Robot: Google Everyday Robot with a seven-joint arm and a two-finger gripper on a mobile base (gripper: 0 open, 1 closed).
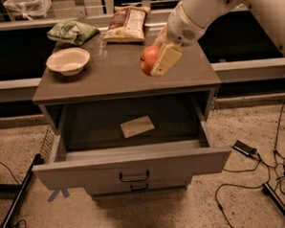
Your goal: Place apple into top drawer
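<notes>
My gripper point(155, 61) is shut on the apple point(148, 59), a round orange-red fruit, and holds it in the air above the front part of the cabinet top point(107, 74). One cream finger point(165, 61) covers the apple's right side. The top drawer point(135, 164) is pulled wide open below, with a dark bail handle on its front panel. A tan paper-like piece point(138, 126) lies on its floor. The apple is above the cabinet top, just behind the drawer's opening.
A white bowl point(68, 61) stands at the left of the cabinet top. A green bag point(72, 32) and a chip bag point(127, 23) lie at the back. A narrower drawer front point(137, 187) sits below. Cables point(260, 172) lie on the floor at the right.
</notes>
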